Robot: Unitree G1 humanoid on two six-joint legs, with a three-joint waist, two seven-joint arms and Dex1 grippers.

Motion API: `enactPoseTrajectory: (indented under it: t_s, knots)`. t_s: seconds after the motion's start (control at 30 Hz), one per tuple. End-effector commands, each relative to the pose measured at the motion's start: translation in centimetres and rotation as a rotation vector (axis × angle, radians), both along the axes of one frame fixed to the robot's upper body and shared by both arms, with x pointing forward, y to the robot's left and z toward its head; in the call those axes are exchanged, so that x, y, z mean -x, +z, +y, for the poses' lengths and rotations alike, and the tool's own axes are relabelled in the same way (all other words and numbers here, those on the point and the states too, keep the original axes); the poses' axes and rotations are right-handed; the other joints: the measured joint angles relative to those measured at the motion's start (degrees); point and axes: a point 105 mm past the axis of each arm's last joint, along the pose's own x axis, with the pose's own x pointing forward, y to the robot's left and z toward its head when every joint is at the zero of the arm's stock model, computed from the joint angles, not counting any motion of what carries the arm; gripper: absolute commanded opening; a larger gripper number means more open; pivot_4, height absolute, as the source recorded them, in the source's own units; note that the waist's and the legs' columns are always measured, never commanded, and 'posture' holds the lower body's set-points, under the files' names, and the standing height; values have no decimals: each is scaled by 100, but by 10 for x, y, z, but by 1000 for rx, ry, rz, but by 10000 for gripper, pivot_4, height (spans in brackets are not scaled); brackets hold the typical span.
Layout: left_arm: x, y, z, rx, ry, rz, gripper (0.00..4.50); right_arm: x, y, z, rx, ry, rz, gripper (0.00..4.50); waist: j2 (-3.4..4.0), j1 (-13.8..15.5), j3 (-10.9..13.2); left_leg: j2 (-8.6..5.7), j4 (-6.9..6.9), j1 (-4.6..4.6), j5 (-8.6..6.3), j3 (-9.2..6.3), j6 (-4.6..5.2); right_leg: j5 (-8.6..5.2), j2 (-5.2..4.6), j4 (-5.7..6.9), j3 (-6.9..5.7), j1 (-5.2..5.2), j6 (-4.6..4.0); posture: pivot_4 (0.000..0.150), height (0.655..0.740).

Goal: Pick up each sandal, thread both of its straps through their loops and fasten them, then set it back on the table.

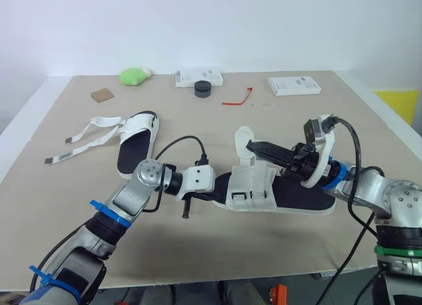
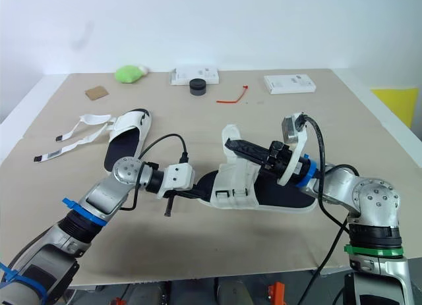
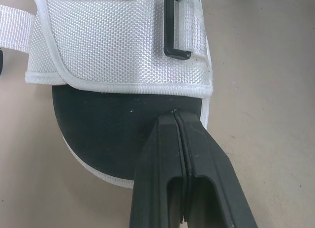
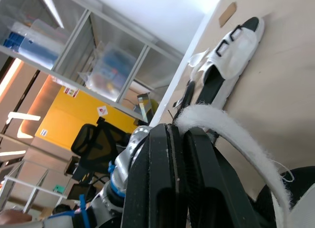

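Plainly, wrist views reveal left jaws clenched against the sandal, right jaws pinching its strap.

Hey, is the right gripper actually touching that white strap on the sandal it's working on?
Touching. The right wrist view shows the fuzzy white strap pinched in the shut right gripper, curving out from its tips.
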Motion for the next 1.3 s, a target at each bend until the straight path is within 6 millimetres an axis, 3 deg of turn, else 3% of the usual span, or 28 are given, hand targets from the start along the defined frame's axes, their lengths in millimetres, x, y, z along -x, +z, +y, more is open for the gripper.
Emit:
enactPoseTrajectory:
  t_s: [0.03,0.53,0.67,0.8,0.87,0.9,1.0,1.03,1.1,1.3]
  knots:
    - [4,-28,8,-90,32,78,0,-19,-8,-9,-7,-106,23,447,0,0,0,0,0,0,0,0,0,0,0,0,0,0,0,1500,7400]
    - [4,-27,9,-86,42,75,0,-56,-70,-54,-12,-420,280,447,-1,-3,-4,1,-1,5,0,0,0,1,3,0,1,3,0,1500,7400]
    - [4,-26,9,-86,45,76,0,-54,-96,-56,98,-481,320,447,-9,-8,-20,1,2,14,5,1,8,8,6,0,8,10,2,1500,7400]
    - [5,-26,9,-86,46,76,0,-51,-103,-55,117,-501,313,447,-28,-11,-49,1,2,22,11,-4,18,9,8,-4,12,23,2,1500,7400]
    - [4,-26,9,-86,46,74,0,-49,-102,-54,107,-492,307,8267,-31,-11,-53,3,2,32,11,-6,17,8,5,-10,12,36,1,1500,7400]
    - [4,-26,9,-86,45,74,0,-48,-99,-52,97,-480,291,9290,-28,-10,-54,3,1,35,11,-7,17,8,1,-15,11,33,0,1500,7400]
    - [4,-26,9,-87,45,73,0,-43,-92,-45,97,-425,253,25364,-18,-8,-54,2,-8,22,10,0,16,8,-12,-47,7,44,-1,1500,7400]
    - [4,-26,9,-87,45,73,0,-41,-90,-43,99,-404,248,27975,-15,-8,-56,2,-9,19,10,4,16,10,-14,-52,7,43,-3,1500,7400]
    - [4,-26,8,-87,43,72,0,-38,-79,-39,74,-361,215,37843,-6,-6,-61,-6,-17,16,6,10,12,10,-19,-58,10,44,-2,1500,7400]
    - [4,-25,8,-87,40,71,0,-28,-35,-41,6,-267,54,37843,25,-3,-44,-7,-22,1,-17,4,38,-8,-4,-75,10,45,8,1500,7400]
